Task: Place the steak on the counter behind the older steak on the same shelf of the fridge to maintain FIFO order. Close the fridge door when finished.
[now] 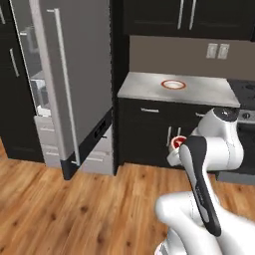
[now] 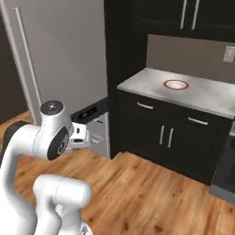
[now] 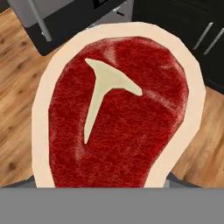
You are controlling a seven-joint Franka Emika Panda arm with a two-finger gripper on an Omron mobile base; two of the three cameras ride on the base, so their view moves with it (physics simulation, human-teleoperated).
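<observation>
The steak (image 3: 118, 113), a red cut with a pale cream fat rim, sits right in front of the hand camera and hides the fingertips. My gripper (image 1: 174, 151) is shut on it, low in front of the dark cabinets, with a bit of the steak (image 1: 178, 143) showing beside the hand. The gripper (image 2: 79, 137) is also seen beside the arm's joint. The marble counter (image 1: 144, 88) lies above and behind it. The fridge (image 1: 41, 94) stands to the left, with the fridge door (image 1: 82, 74) swung open. The older steak is hidden behind the door.
A red-rimmed white plate (image 1: 173, 84) rests on the counter (image 2: 147, 85). The open door's long handle (image 1: 64, 84) faces me. A stove (image 1: 245, 115) adjoins the counter on the right. Wooden floor (image 1: 74, 209) lies between me and the fridge.
</observation>
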